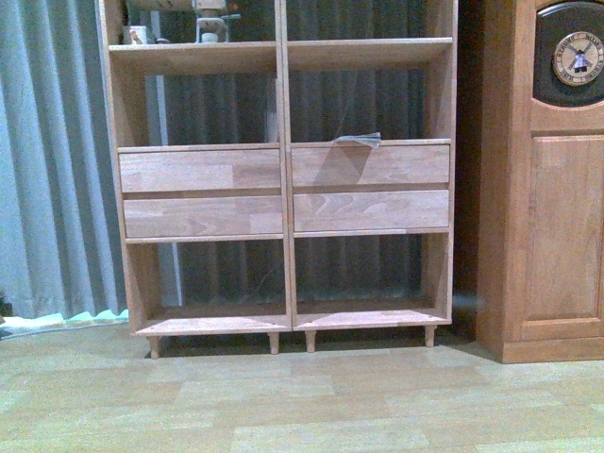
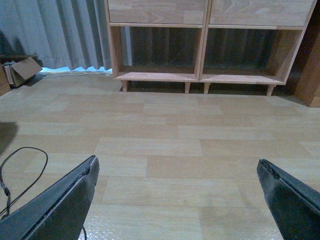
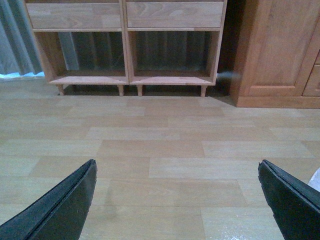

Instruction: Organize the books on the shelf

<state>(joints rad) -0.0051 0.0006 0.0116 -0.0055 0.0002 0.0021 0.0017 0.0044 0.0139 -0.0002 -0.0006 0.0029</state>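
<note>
The light-brown wooden shelf [image 1: 283,179] stands straight ahead, with a central divider, four drawer fronts and short legs. A slim book with a bluish edge [image 1: 357,139] lies flat on the ledge above the right drawers, poking slightly forward. No other books show. My left gripper [image 2: 177,161] hangs open over bare floor well short of the shelf [image 2: 202,50], with nothing between its dark fingers [image 2: 70,200]. My right gripper [image 3: 177,162] is open likewise, facing the shelf's bottom compartments [image 3: 127,55]. Neither arm appears in the front view.
A darker wooden cabinet [image 1: 543,208] with a round clock [image 1: 577,57] stands right of the shelf. Grey curtains [image 1: 47,160] hang behind and to the left. Small items [image 1: 137,35] sit on the upper left shelf. A cardboard box [image 2: 20,70] and a black cable [image 2: 20,165] lie on the floor.
</note>
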